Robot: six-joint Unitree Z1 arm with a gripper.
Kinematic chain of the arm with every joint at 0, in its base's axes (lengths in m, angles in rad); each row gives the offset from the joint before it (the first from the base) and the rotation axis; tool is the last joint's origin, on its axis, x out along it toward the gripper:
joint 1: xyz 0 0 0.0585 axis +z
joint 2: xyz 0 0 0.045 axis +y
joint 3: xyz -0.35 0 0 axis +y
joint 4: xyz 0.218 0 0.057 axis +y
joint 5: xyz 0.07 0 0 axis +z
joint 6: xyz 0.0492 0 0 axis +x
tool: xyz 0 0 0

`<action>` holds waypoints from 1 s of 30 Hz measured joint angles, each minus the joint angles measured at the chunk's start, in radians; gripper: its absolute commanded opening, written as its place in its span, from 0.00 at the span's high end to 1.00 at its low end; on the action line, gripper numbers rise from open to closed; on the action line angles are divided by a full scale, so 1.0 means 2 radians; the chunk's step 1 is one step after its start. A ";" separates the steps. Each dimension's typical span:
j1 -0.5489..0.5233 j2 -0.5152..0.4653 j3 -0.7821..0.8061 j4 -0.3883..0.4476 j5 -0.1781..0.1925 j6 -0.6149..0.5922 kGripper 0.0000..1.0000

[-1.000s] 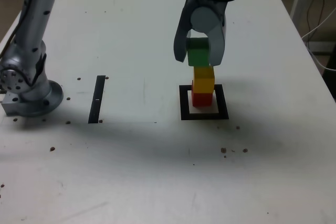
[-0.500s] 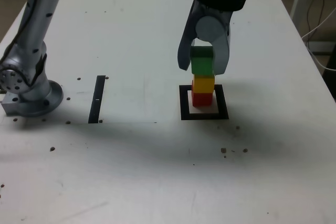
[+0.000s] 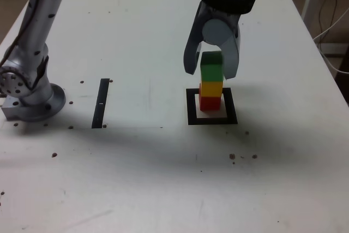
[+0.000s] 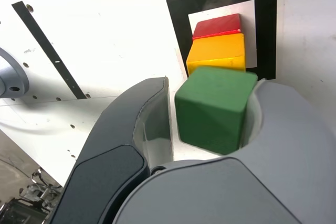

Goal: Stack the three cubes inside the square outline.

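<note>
Down goes the green cube [image 3: 211, 67] onto yellow [image 3: 211, 88], my gripper [image 3: 211, 71] now parting off it, so next I lift straight clear.

The supporting surface is a flat white rectangular table [image 3: 147, 36] marked with scattered small dark specks [image 3: 242, 156]. Lying flat on it are a thick black square outline with a white centre [image 3: 212, 119], toward the exterior view's right, and a narrow straight black strip [image 3: 101, 103] well apart from it toward the exterior view's left. A small red cube [image 3: 210, 102] rests inside the outline, and the grey metal base of the arm [image 3: 30, 99] stands at the table's left edge in the exterior view.
</note>
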 measured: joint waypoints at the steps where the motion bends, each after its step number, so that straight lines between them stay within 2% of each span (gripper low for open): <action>1: 0.001 0.000 0.002 0.000 0.000 0.000 0.01; 11: 0.003 0.001 0.005 0.000 0.001 0.000 0.01; 16: 0.003 -0.004 0.005 0.000 0.010 -0.001 0.01; 30: 0.003 -0.082 0.033 0.000 0.028 -0.014 0.01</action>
